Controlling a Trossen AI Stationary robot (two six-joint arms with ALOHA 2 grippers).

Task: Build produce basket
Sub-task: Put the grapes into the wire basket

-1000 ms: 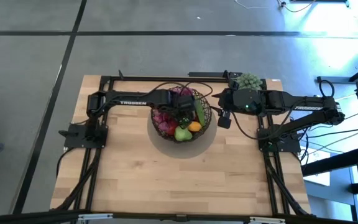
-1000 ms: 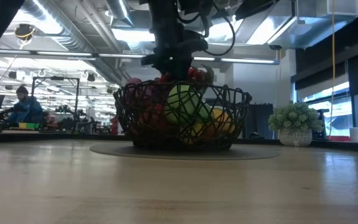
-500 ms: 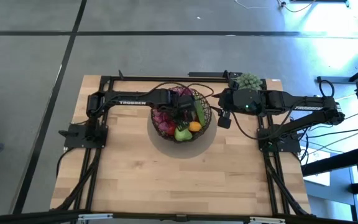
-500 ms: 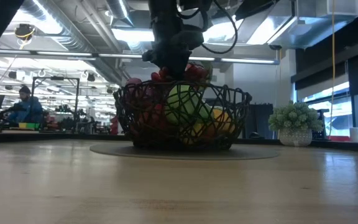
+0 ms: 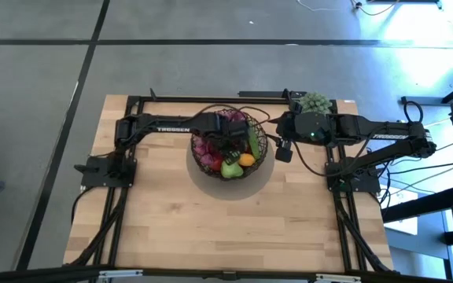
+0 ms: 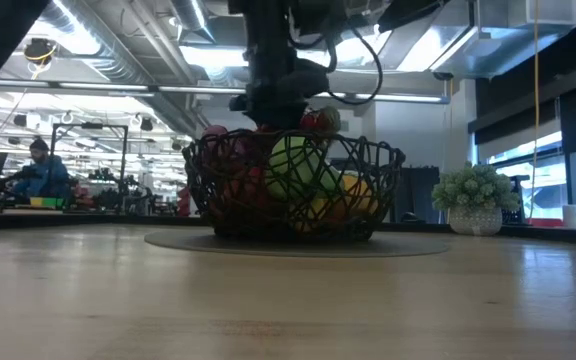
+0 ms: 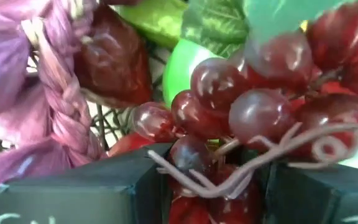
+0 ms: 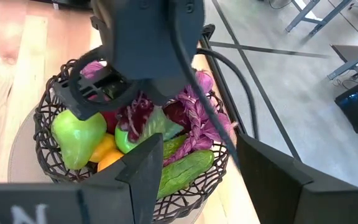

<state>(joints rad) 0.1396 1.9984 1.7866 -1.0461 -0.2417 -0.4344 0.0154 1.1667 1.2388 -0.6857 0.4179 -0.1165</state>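
Hanging over the middle of the woven wire basket point(image 5: 230, 148), the left gripper point(image 7: 211, 186) has its jaws clamped on the stem end of a bunch of dark red grapes point(image 7: 253, 112), which dangles just above the other produce. The basket sits on a round mat point(image 6: 298, 243) at the centre of the wooden table point(image 5: 234, 228), toward its far edge, and holds a green pear point(image 8: 76, 137), a green cucumber point(image 8: 185, 171), an orange-yellow fruit point(image 8: 104, 152), a green apple point(image 6: 293, 165) and purple leafy pieces point(image 8: 201, 118). White lettering reading TROSSEN point(image 5: 172, 129) runs along the left arm's forearm. The right gripper point(image 8: 191, 168) waits just beside the basket's right rim, its two dark fingers point(image 8: 145, 171) standing apart and holding nothing. A small potted green plant point(image 6: 476, 200) stands at the table's far right corner. A person in blue point(image 6: 40, 172) sits in the room behind.
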